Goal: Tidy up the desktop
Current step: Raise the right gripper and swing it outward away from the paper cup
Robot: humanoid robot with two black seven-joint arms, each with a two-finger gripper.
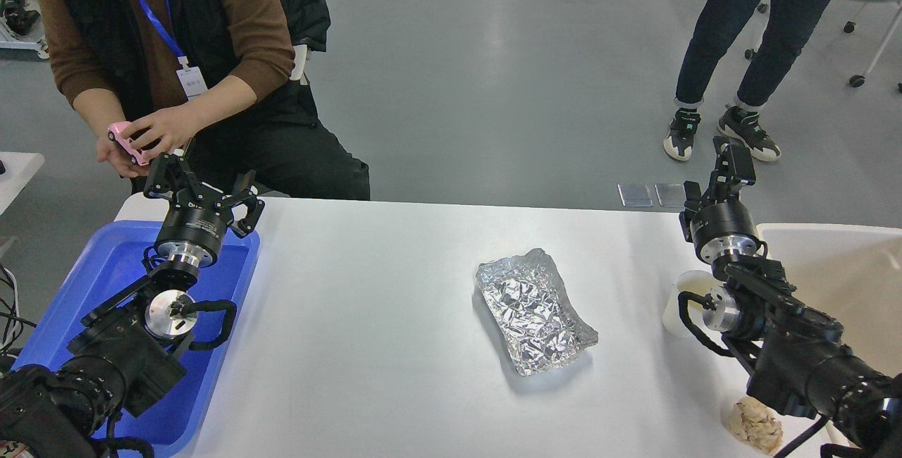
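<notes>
The white desktop (394,282) fills the middle of the head view. A crumpled silver foil tray (533,311) lies right of centre on it. A white paper cup (687,301) stands by my right arm, partly hidden behind it. A crumpled beige wad (755,426) lies near the front right edge. My left gripper (199,183) hangs open over the far end of the blue tray (106,268), empty. My right gripper (729,162) is raised past the table's far right edge; its fingers are wide open, seen end-on.
A cream bin (845,268) stands at the right edge. A seated person at the back left holds a pink toy car (127,142) just behind my left gripper. Another person stands at the back right.
</notes>
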